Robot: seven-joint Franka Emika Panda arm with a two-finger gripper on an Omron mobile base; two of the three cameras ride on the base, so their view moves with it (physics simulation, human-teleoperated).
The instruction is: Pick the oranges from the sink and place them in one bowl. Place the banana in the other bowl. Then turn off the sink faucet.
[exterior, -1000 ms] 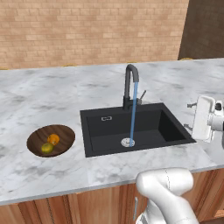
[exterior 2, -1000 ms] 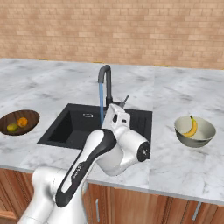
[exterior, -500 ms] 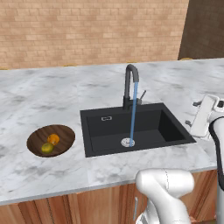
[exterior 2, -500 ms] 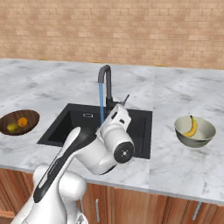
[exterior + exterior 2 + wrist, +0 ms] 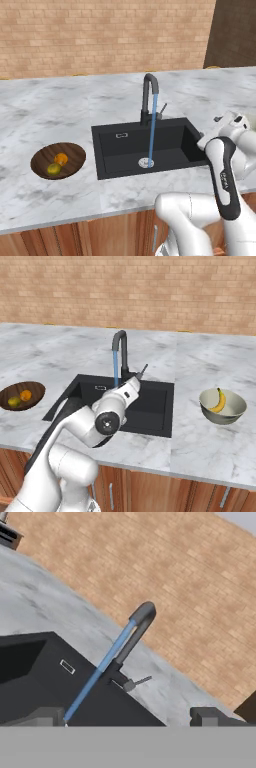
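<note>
arm (image 5: 95,426): glossy white rounded shells | joints: dark bands, black round cap at one joint | gripper (image 5: 129,717): two small dark grey blocky fingertips

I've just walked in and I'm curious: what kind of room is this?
Most likely a kitchen, a rendered one: a black sink set in a marble counter, a running faucet, and bowls of fruit.

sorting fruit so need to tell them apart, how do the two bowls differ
The wooden bowl is dark brown, wide and shallow, left of the sink; the grey bowl is pale, glossy and deeper, on its right. The wooden one holds two oranges, the grey one a banana. Both sit on the counter.
</note>
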